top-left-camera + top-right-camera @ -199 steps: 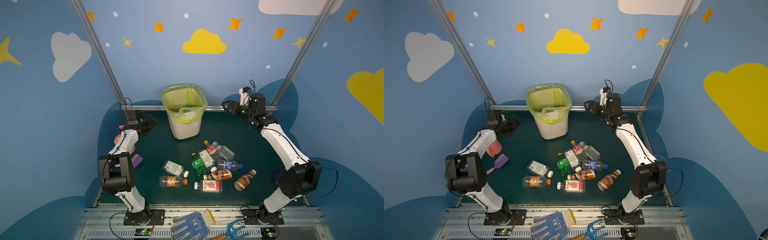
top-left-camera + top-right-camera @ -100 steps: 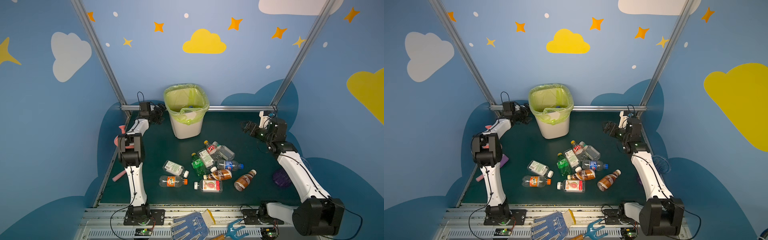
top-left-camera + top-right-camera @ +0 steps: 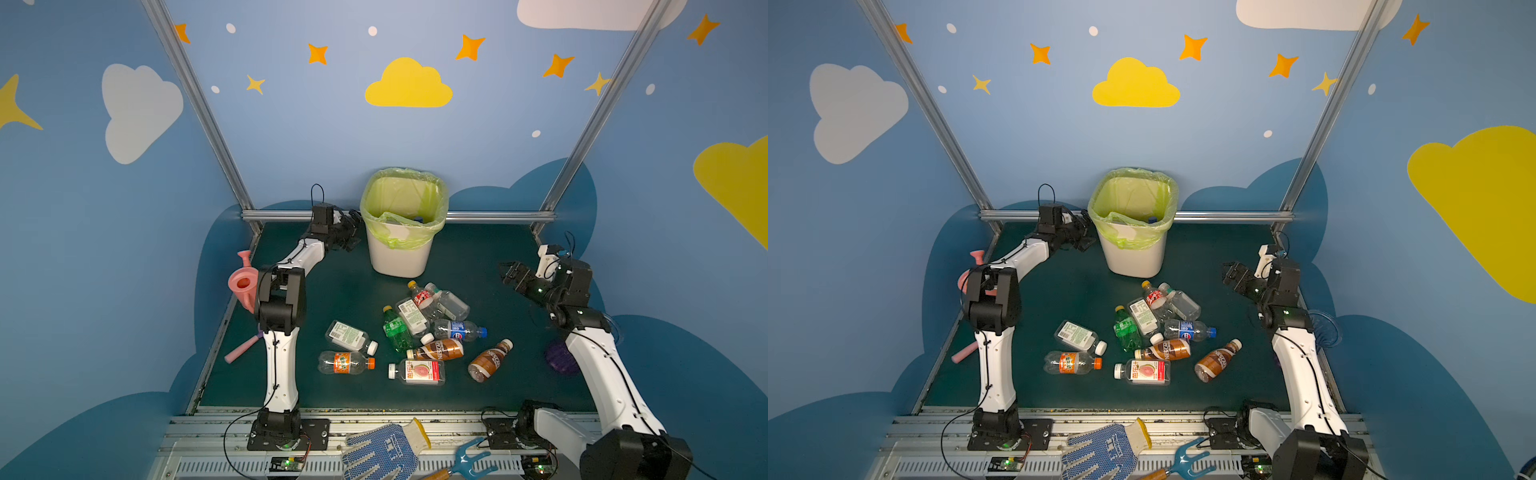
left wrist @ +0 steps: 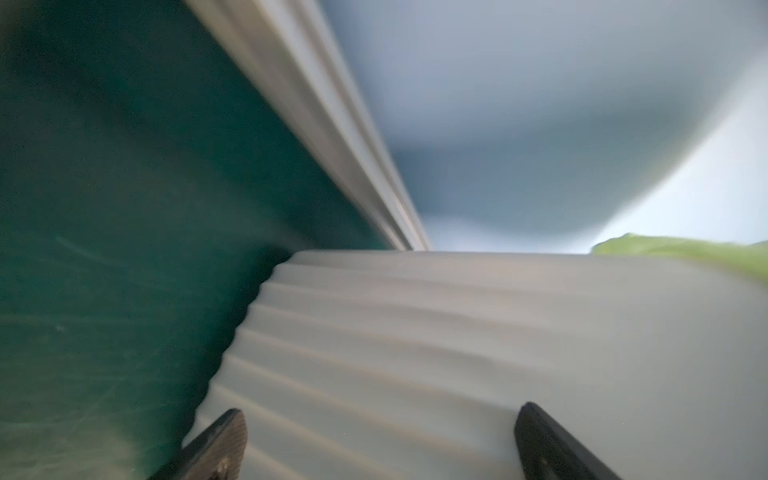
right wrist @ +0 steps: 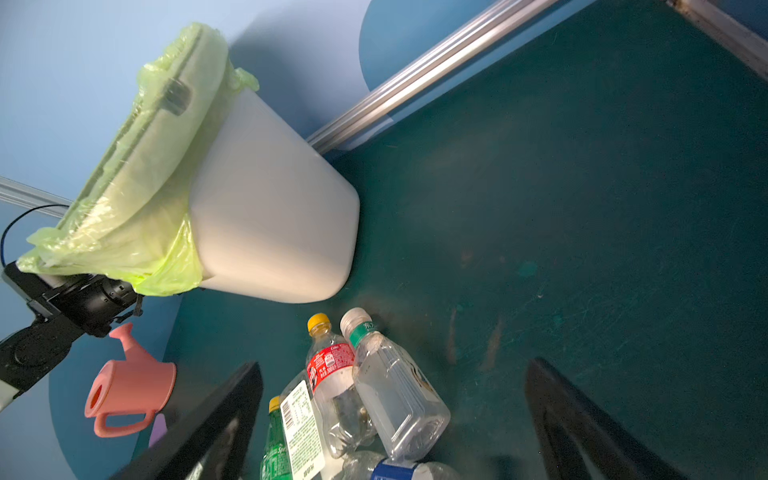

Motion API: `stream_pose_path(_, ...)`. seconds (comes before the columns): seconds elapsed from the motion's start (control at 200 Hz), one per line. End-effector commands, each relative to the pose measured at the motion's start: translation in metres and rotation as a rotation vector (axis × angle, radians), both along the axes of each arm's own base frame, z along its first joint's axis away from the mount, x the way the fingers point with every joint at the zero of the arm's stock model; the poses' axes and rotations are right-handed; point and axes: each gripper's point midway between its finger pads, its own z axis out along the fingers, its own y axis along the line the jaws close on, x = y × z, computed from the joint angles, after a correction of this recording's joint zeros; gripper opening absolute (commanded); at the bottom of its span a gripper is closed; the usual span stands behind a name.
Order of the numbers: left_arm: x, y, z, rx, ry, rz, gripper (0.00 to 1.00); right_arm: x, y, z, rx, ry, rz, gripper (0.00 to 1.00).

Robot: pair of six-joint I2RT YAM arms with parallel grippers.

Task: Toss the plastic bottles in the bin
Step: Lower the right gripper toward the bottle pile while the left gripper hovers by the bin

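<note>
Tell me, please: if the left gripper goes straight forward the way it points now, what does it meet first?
Most likely the bin. The left gripper has its jaws open and points at the bin's white side wall, which fills the left wrist view just ahead. Blur hides whether they already touch.

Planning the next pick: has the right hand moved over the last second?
Yes. The right hand has dropped from beside the bin rim, away to the right, and now hangs open, high over the mat right of the bottle pile.
</note>
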Motion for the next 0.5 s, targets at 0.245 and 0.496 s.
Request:
stream_pose_path(0.245, -0.032, 0.043, 0.086, 0.119, -0.160, 0.062, 1.00, -0.006, 0.066, -0.089, -0.220, 0.283, 0.310, 0.91)
stream_pose_path(0.496, -0.091, 0.098, 0.081, 0.174, -0.130, 0.157, 1.00, -0.004, 0.101, -0.115, -0.341, 0.366, 0.464, 0.85)
